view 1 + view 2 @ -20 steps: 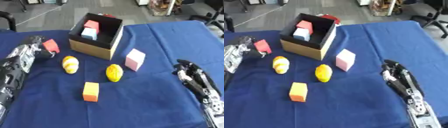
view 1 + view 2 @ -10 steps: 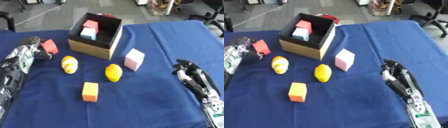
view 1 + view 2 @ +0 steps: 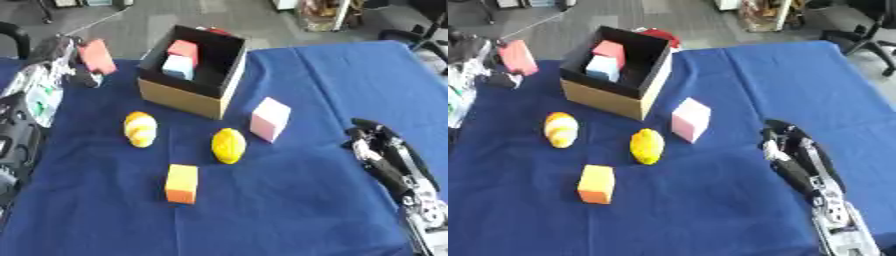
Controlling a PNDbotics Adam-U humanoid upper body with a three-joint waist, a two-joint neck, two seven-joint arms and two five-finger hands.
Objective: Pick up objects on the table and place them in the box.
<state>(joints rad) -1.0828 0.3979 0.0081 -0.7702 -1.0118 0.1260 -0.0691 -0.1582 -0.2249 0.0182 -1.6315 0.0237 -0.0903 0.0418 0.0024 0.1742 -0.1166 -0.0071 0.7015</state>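
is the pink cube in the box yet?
No, the pink cube sits on the blue cloth beside the box, right of its front corner, next to the yellow lemon-shaped object.

Tabletop (image 3: 289, 200) – covered in a blue cloth, seen slightly askew. Directly on it:
- open cardboard box (image 3: 194, 90), black inside, tan outer wall, toward the far left-centre; a red block and a pale blue-white block lie inside it
- pink cube (image 3: 269, 119) just right of the box's near corner, apart from it
- yellow lemon-shaped piece (image 3: 228, 145) near the pink cube, on its near-left side
- yellow-orange rounded piece (image 3: 140, 129) in front of the box, left of the lemon shape
- orange block (image 3: 182, 183) nearest the camera, standing alone – well apart from the box

Right half of the cloth carries only the right robot hand (image 3: 376, 147), low over it.
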